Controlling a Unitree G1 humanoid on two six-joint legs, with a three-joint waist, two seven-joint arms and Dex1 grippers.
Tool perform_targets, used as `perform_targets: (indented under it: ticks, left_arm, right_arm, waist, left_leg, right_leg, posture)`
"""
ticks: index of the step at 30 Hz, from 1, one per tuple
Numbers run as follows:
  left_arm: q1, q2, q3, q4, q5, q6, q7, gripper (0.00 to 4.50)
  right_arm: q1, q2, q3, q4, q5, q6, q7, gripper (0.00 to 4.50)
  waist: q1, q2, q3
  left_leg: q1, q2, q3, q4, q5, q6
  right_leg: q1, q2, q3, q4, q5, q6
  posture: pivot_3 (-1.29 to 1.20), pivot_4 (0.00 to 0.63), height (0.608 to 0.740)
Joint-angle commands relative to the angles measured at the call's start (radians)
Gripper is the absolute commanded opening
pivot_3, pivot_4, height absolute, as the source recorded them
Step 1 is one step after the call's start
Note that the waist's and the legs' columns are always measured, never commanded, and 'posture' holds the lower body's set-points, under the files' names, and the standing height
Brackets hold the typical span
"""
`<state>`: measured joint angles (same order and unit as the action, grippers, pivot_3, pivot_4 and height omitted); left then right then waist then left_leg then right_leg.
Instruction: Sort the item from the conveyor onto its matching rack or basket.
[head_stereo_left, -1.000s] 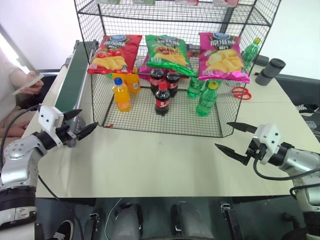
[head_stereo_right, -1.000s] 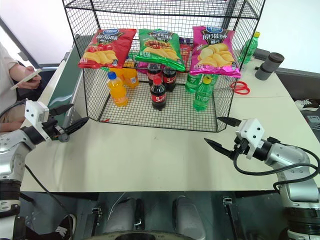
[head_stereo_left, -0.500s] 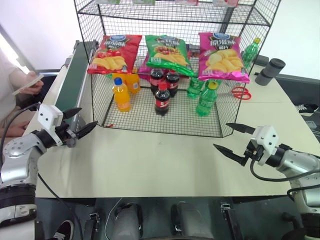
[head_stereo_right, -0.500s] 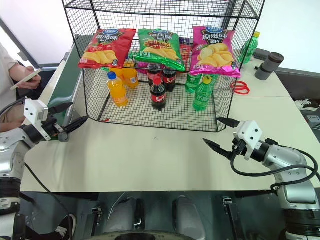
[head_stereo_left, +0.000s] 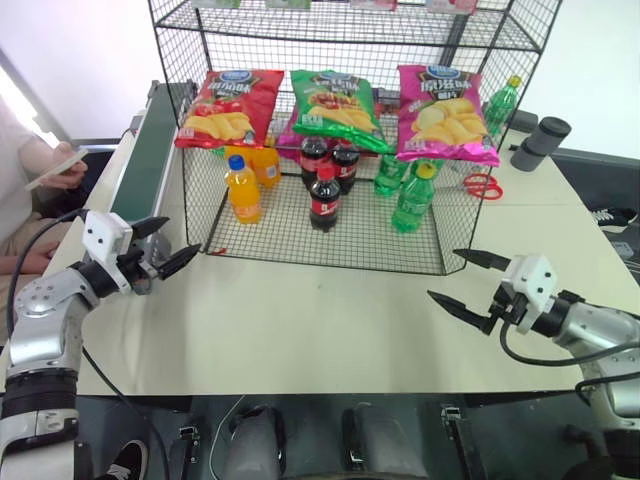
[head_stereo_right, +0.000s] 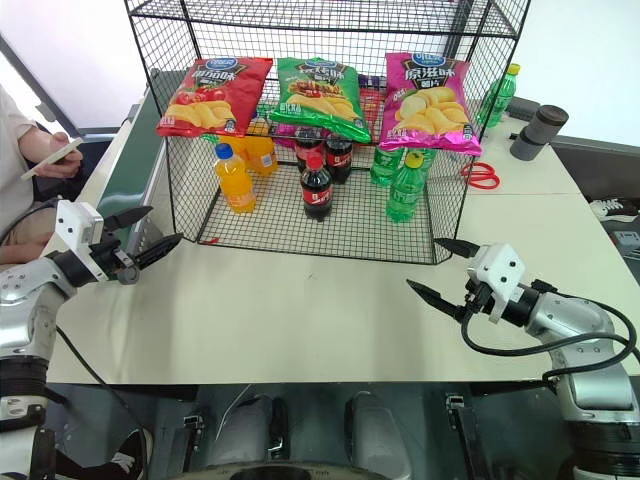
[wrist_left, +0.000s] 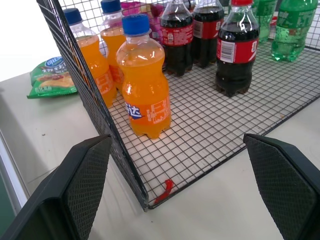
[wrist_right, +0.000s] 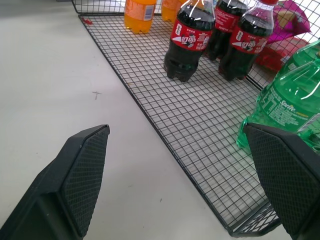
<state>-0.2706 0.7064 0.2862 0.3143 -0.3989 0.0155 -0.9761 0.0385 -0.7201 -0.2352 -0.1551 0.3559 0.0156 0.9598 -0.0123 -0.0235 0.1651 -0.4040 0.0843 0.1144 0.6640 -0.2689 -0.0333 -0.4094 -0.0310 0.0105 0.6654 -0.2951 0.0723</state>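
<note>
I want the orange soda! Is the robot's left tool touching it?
Apart. In the left eye view, the open left tool hovers outside the rack, with the rack's wire side between it and the orange bottle.

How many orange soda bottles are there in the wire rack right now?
3. One orange soda bottle stands at the front near the rack's left wall, and two more stand behind it. Others may be hidden behind the red chip bag.
</note>
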Motion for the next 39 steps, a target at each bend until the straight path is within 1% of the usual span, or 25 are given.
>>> perform_targets:
  ticks: [1,9,39]
  left_arm:
    - [-0.009,-0.005,-0.004,-0.011,0.011,-0.019,0.006,4.5]
    - [-0.023,-0.022,-0.014,-0.007,0.019,-0.022,0.012,4.5]
    - [-0.033,-0.019,-0.035,0.002,0.035,-0.036,-0.012,4.5]
  right_arm:
    - [-0.003,-0.013,-0.02,-0.032,0.002,-0.016,-0.005,4.46]
    - [0.003,-0.021,-0.027,-0.035,0.0,-0.017,-0.009,4.46]
    - [0.01,-0.03,-0.022,-0.028,-0.032,-0.038,-0.007,4.46]
  waist:
    - [0.0,0.0,0.0]
    - [0.001,0.0,0.0]
    - [0.001,0.0,0.0]
  left_leg:
    - [0.0,0.0,0.0,0.0,0.0,0.0]
    - [0.0,0.0,0.0,0.0,0.0,0.0]
    - [0.0,0.0,0.0,0.001,0.0,0.0]
  right_leg:
    - [0.0,0.0,0.0,0.0,0.0,0.0]
    - [0.0,0.0,0.0,0.0,0.0,0.0]
    - [0.0,0.0,0.0,0.0,0.0,0.0]
  posture:
    - [0.0,0.15,0.74]
    - [0.0,0.15,0.74]
    - [0.0,0.15,0.74]
